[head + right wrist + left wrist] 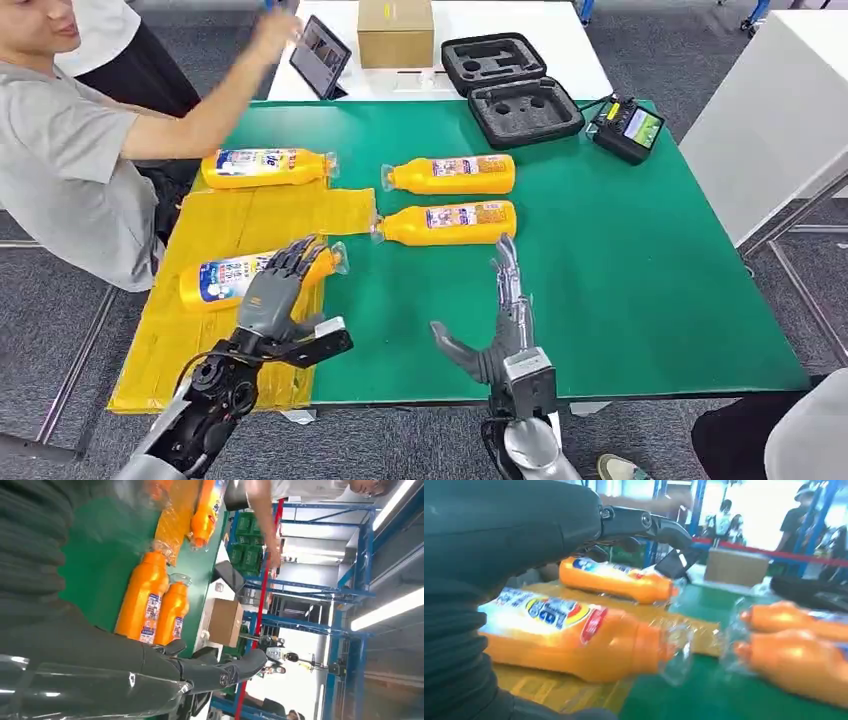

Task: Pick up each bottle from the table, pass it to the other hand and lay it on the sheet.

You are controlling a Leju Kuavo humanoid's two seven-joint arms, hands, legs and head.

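left hand: fingers spread over bottle on sheet — apparently just laid, not gripped
right hand: fingers apart, empty — near nearest table bottle

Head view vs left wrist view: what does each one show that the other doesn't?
Head view alone: the right hand open above the green table, the meter and the whole yellow sheet.

Left wrist view alone: bystanders behind a red barrier tape, and a close look at the near bottle.

Both: four orange bottles, two on the sheet and two on the green, the cardboard box, the tablet, and the left hand open over the near bottle.
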